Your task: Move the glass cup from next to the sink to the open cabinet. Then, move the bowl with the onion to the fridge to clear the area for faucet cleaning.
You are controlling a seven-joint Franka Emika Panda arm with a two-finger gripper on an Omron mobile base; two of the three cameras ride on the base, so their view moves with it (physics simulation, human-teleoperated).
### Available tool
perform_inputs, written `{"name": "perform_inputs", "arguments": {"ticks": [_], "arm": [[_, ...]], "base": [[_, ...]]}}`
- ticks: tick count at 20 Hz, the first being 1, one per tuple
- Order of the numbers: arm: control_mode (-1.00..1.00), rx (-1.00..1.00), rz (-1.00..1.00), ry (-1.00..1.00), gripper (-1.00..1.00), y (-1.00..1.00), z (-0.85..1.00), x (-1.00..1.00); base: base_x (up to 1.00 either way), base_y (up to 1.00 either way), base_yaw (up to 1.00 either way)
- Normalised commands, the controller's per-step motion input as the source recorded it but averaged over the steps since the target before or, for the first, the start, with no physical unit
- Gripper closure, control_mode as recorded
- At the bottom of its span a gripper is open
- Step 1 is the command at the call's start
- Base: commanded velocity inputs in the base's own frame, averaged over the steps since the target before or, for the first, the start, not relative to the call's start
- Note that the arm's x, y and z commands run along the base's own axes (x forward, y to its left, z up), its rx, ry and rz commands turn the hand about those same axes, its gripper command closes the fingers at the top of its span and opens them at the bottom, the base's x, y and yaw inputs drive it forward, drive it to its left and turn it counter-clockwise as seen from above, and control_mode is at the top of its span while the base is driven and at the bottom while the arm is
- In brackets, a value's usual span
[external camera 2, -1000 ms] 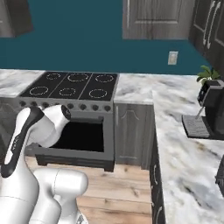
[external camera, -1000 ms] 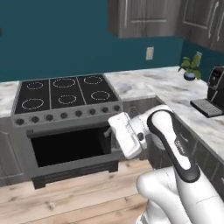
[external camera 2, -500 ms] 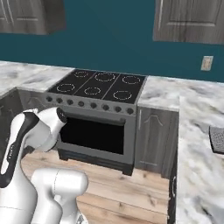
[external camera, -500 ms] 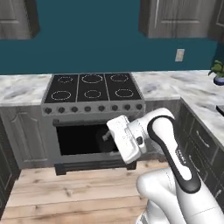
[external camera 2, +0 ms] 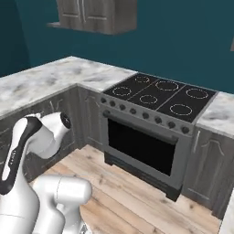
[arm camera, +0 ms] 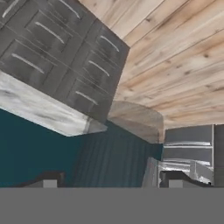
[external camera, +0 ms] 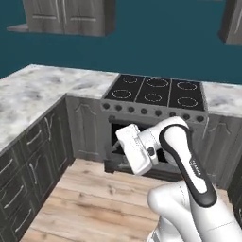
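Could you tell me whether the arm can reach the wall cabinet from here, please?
Probably not: the arm is folded low by the oven, while the wall cabinet hangs high beyond the counter, across open floor.

The glass cup (arm camera: 131,144) is showing in the hand view as a plain, grey, see-through tumbler, and the teal wall and wood floor behind it are showing through its sides. It is sitting between the two dark fingertips of the gripper (arm camera: 111,181), its round far end pointing away from the hand, hanging clear of the floor.
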Motion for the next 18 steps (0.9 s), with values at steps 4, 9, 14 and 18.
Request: {"name": "perform_inputs", "arguments": {"ticks": [4,9,14,18], "arm": [[1.0,0.0,0.0,0.0,1.0,0.0,0.0,0.0],[1.0,0.0,0.0,0.0,1.0,0.0,0.0,0.0],[1.0,0.0,0.0,0.0,1.0,0.0,0.0,0.0],[1.0,0.0,0.0,0.0,1.0,0.0,0.0,0.0]], "base": [[0.0,0.0,0.92],[0.0,0.0,1.0],[-0.07,0.0,1.0],[-0.2,-0.01,0.97]]}}
